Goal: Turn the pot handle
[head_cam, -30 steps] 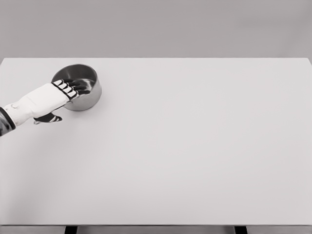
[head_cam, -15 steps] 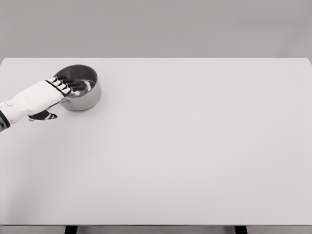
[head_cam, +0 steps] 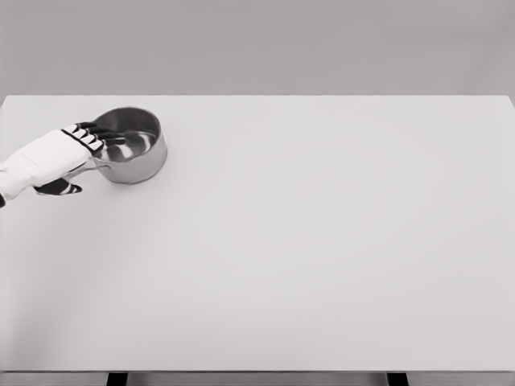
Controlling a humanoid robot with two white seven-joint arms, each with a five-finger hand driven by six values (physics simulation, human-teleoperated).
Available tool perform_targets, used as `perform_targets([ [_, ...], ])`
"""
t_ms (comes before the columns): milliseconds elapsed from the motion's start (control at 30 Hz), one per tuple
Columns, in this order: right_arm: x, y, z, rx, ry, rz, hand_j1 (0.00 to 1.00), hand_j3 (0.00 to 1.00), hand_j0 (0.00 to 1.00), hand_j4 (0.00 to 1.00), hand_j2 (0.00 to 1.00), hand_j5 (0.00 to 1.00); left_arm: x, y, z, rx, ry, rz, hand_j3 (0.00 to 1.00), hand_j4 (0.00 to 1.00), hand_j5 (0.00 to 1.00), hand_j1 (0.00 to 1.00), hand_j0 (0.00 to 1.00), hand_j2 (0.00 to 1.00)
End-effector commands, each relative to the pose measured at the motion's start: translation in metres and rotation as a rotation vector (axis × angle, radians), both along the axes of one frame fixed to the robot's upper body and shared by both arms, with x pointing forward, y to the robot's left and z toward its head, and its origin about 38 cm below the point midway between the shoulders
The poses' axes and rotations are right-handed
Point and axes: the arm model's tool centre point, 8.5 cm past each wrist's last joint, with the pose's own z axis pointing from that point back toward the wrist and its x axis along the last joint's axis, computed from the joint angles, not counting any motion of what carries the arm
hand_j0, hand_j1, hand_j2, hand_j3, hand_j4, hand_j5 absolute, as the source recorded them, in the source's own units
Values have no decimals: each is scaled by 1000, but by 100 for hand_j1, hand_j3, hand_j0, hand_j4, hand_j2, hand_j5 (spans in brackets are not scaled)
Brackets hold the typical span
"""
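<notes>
A steel pot [head_cam: 137, 149] stands on the white table [head_cam: 306, 241] at the far left, its inside in view. My left hand [head_cam: 87, 158] comes in from the left edge, and its dark fingertips [head_cam: 103, 133] reach just over the pot's left rim. The fingers are stretched out and the thumb [head_cam: 61, 189] hangs below the palm. A thin piece of the pot handle [head_cam: 96, 164] shows between the palm and the pot wall; the rest is hidden under the hand. I see no closed grip on it. The right arm is out of view.
The table's far edge runs just behind the pot, and its left edge lies near my hand. Two dark table legs [head_cam: 117, 379] show under the front edge.
My left hand has slid back to the left, so less of it covers the pot's mouth. The pot has stayed where it was.
</notes>
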Motion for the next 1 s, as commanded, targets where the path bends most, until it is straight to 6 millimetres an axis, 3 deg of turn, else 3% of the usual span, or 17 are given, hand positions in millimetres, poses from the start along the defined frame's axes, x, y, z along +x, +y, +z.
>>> perform_targets([
  [0, 0, 0, 0, 0, 0, 0, 100, 100, 100, 100, 100, 100, 0, 5, 0, -2, 3, 13, 100, 100, 100, 100, 100, 100],
  [967, 0, 0, 0, 0, 0, 0, 100, 100, 100, 100, 100, 100, 4, 35, 3, -7, 2, 101, 100, 100, 100, 100, 100, 100],
])
